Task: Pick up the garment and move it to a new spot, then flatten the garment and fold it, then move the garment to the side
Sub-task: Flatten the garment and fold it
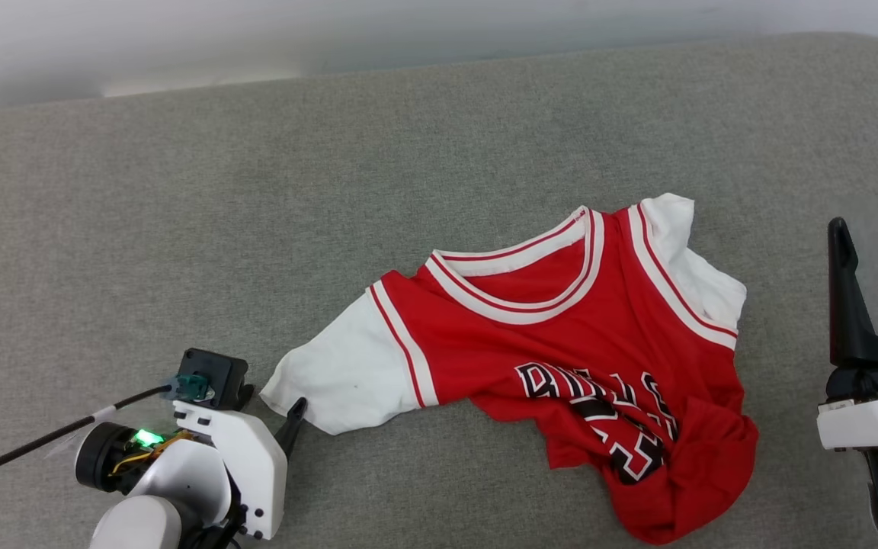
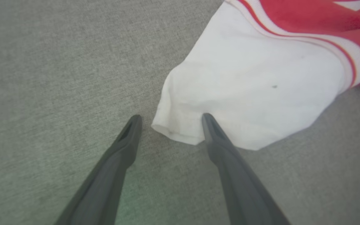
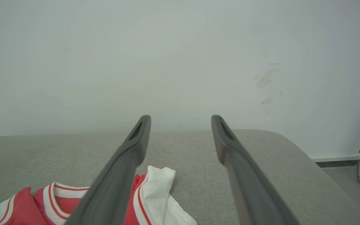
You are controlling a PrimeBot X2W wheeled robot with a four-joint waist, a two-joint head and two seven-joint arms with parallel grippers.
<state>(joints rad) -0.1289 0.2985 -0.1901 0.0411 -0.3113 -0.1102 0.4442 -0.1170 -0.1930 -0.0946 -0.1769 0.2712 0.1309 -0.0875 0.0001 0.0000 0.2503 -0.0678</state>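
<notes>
The red jersey garment (image 1: 561, 343) lies rumpled, lettering up, on the grey fabric tabletop (image 1: 180, 191), its hem bunched toward 5 o'clock. At the garment's 8 o'clock the left end effector (image 2: 170, 118) is released, fingers straddling the white sleeve (image 2: 245, 78) corner. At 3 o'clock the right end effector (image 1: 875, 223) hovers released, grasping nothing.

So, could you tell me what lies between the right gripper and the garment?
Just bare grey upholstery between right gripper and garment, in the head view.
</notes>
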